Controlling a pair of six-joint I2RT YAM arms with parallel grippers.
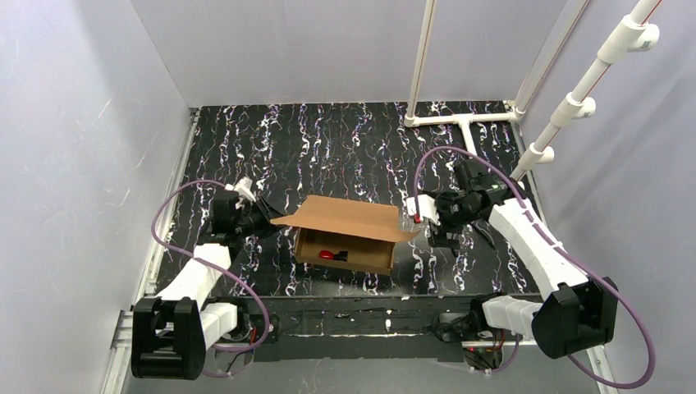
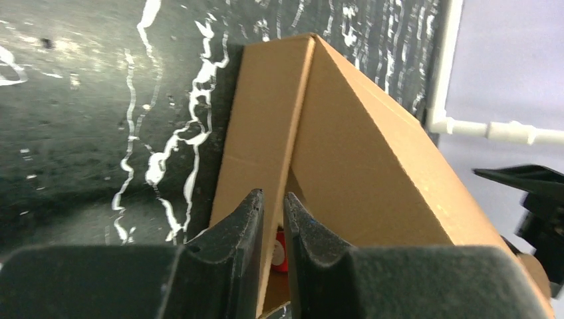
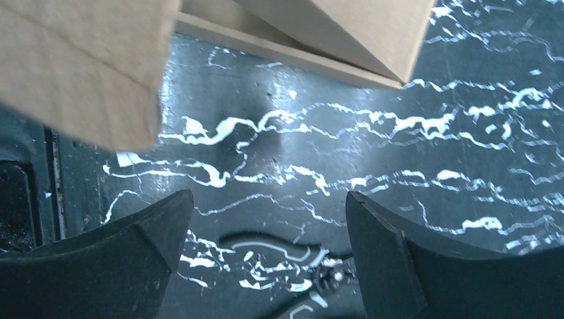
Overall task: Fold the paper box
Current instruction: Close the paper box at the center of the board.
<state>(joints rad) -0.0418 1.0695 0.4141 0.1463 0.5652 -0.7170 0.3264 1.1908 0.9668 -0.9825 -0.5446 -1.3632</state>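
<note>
The paper box [image 1: 345,215] is brown corrugated cardboard in the middle of the table, its lid flap raised at a slant over the shallow body [image 1: 349,253]. A small red thing [image 1: 328,254] lies inside. My left gripper [image 1: 271,220] is at the box's left end. In the left wrist view its jaws [image 2: 274,203] stand narrowly apart, the rim of the box's front wall beyond them, with the red thing [image 2: 279,249] showing behind. My right gripper [image 1: 439,234] hangs just right of the box, open and empty [image 3: 269,199]. A box corner [image 3: 86,60] lies above its fingers.
A white pipe frame [image 1: 460,119] stands at the back right. Grey walls close in the black marbled table [image 1: 328,148] on both sides. A black rail [image 1: 353,316] runs along the near edge between the arm bases. A purple cable loops from each arm.
</note>
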